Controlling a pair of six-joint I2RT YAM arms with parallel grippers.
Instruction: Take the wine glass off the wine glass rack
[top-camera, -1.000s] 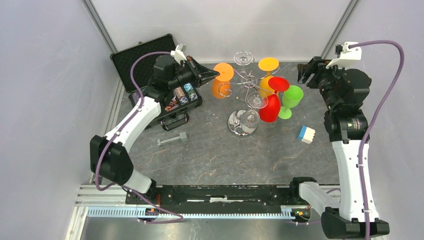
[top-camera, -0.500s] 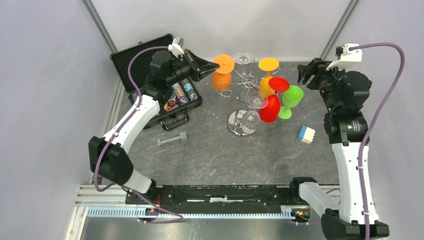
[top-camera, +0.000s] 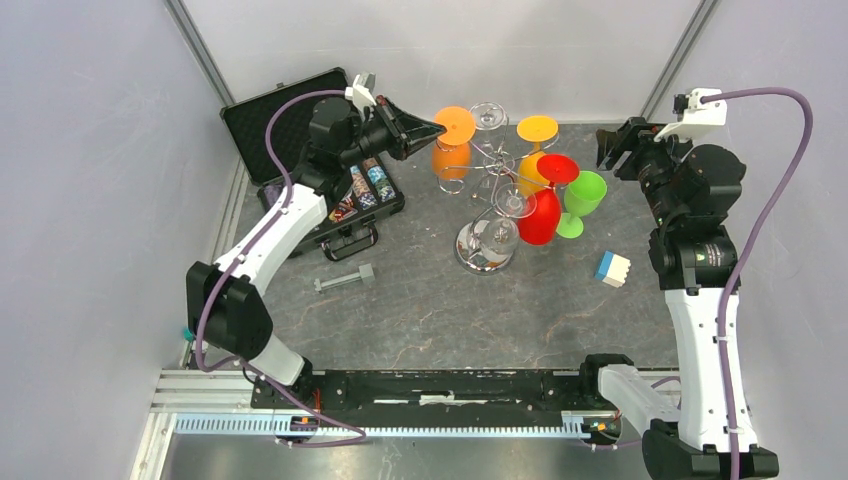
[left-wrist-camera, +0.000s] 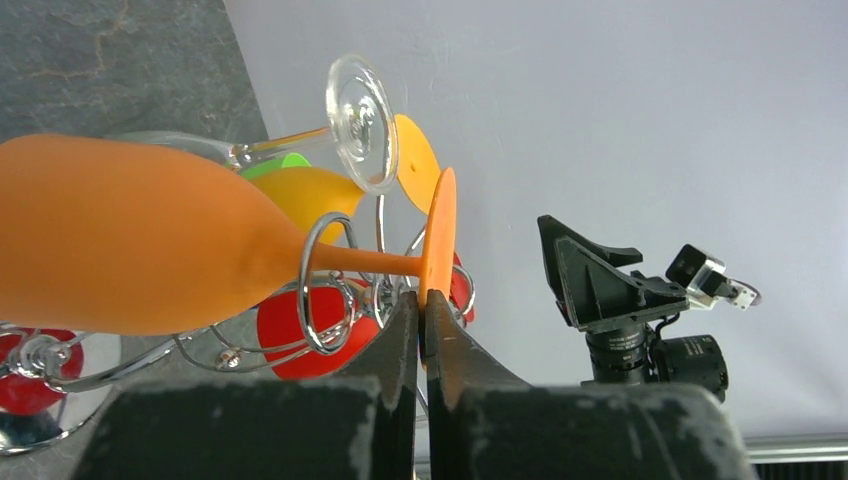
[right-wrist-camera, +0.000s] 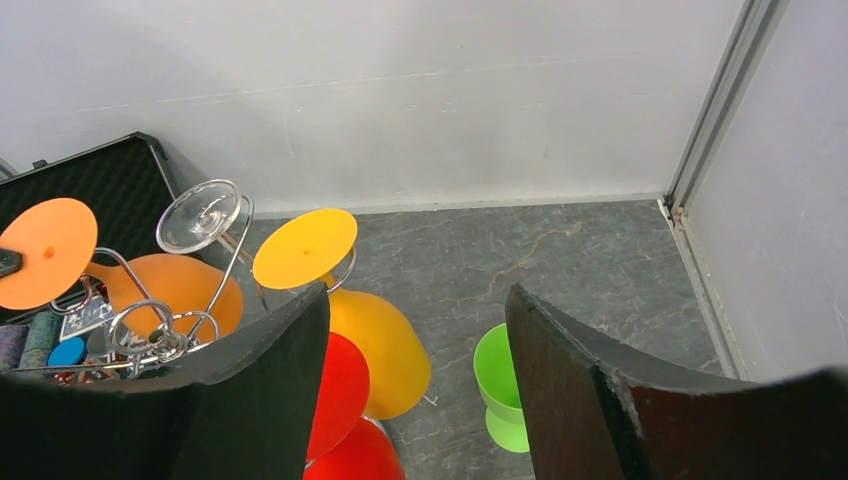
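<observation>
Pinching one orange wine glass (left-wrist-camera: 130, 250), left tool (left-wrist-camera: 421, 320), one chrome rack (top-camera: 482, 257)

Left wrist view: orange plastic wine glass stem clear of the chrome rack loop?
No, the orange plastic wine glass stem passes through a loop of the chrome wire rack.

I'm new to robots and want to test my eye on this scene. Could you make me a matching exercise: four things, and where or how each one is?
Things:
1. orange wine glass
2. green glass
3. blue-and-white block
4. black case

States:
A. open, back left
B. foot pinched by the left gripper
C. upright on the table
D. lying by the right arm

Pairs: 1-B, 2-C, 3-D, 4-A
</observation>
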